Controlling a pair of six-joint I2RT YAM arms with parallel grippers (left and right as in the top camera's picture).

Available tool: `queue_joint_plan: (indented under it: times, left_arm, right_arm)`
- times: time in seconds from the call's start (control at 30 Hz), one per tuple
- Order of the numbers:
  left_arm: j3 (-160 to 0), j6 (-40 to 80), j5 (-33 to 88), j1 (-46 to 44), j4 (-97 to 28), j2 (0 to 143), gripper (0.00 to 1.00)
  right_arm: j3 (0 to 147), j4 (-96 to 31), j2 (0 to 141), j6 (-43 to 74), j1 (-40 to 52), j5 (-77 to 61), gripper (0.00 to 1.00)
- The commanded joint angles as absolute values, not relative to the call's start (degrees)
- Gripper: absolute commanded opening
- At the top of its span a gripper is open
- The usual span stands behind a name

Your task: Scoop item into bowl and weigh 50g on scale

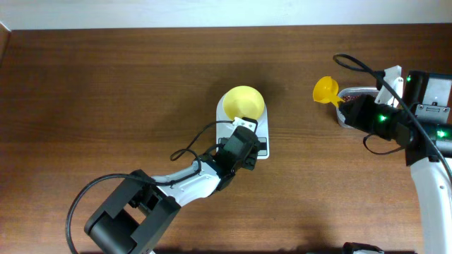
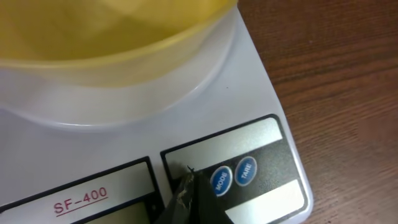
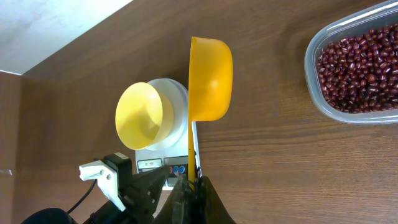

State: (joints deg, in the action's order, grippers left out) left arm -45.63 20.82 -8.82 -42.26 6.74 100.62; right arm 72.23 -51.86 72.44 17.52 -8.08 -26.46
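bowl [image 1: 244,101] on scale [image 1: 263,131], beans [image 3: 360,68] in container [image 3: 313,62]

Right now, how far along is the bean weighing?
Done: the pale yellow plastic bowl sits on the white rectangular scale, empty. In hand: the shut left gripper points at the scale's round buttons; the right gripper holds an empty yellow scoop. Left: scooping the reddish-brown beans from the clear container, weighing.

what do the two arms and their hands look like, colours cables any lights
Both arms have white links and black joint housings. The left arm carries a looping black cable; the left hand is black with a white bracket. The right arm shows green lights and a thin black lead; the right hand is dark.
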Motion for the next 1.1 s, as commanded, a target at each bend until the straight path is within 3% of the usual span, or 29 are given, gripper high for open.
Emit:
queue_joint_plan:
  times: [0.0,1.07]
  left_arm:
    - [-45.25,20.95,-10.94,-42.37,7.03,101.69,0.0]
    - [-45.25,20.97,-9.06,-42.37,4.86,104.88,0.0]
  right_arm:
    - [73.41,-51.66,72.53,16.69,-8.32,-26.15,0.04]
    - [73.41,-51.68,72.53,16.69,-8.32,-26.13,0.04]
